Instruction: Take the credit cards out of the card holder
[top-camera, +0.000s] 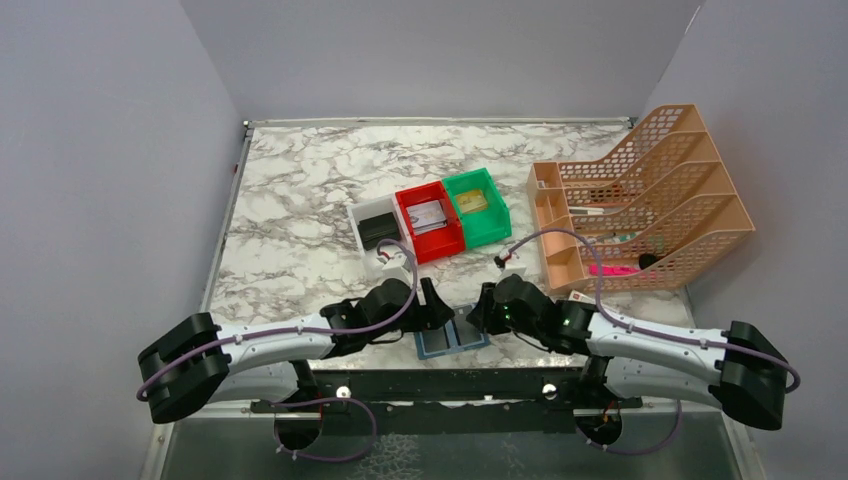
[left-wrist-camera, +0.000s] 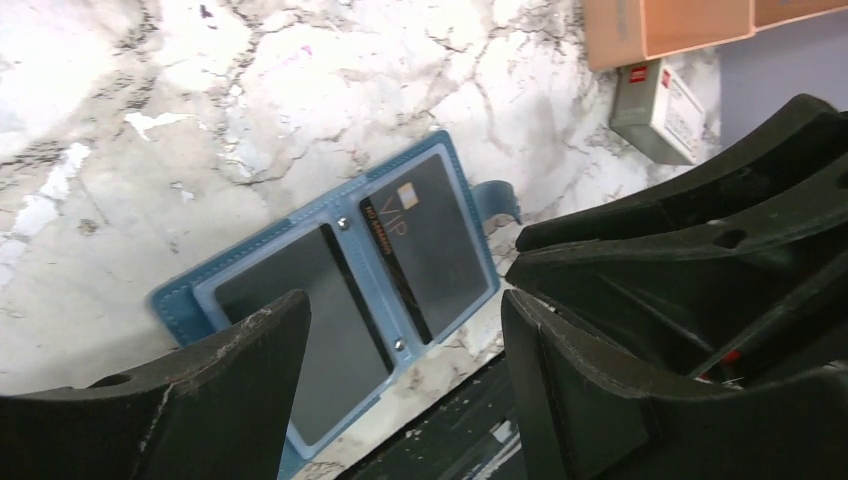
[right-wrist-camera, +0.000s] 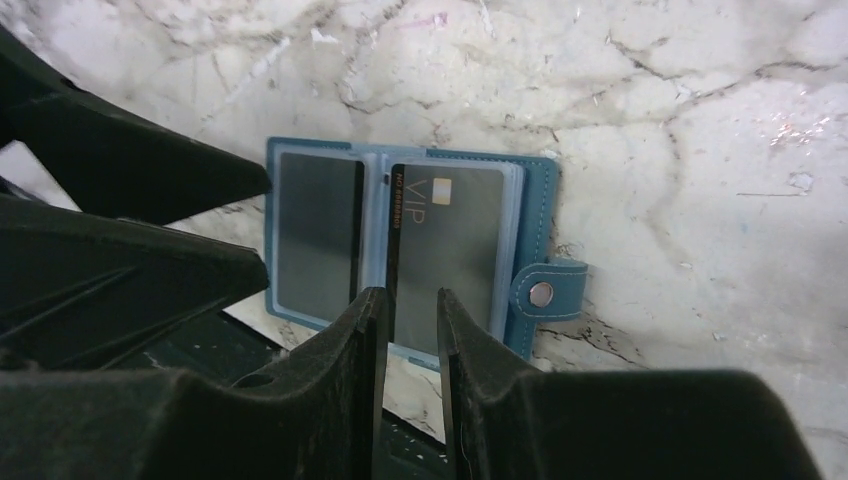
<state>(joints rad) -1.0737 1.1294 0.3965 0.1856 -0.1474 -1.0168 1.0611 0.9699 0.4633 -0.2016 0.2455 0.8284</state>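
Card holder (top-camera: 452, 340): lies open flat at the near edge of the worktop (top-camera: 300, 200), about mid-width, snap tab towards the right edge.
Cards: dark VIP card (right-wrist-camera: 455, 235) in one pocket, second dark card (right-wrist-camera: 315, 235) in the other.
Left gripper (left-wrist-camera: 400, 310): jaws spread wide over the holder, nothing between them.
Right gripper (right-wrist-camera: 410, 297): jaws a narrow gap apart at the VIP card's near edge; cannot tell whether they pinch it.

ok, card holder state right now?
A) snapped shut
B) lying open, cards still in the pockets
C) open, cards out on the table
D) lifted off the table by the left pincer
B: the card holder lies open on the table with its snap tab undone, and the VIP card and a second dark card still sit in the pockets.
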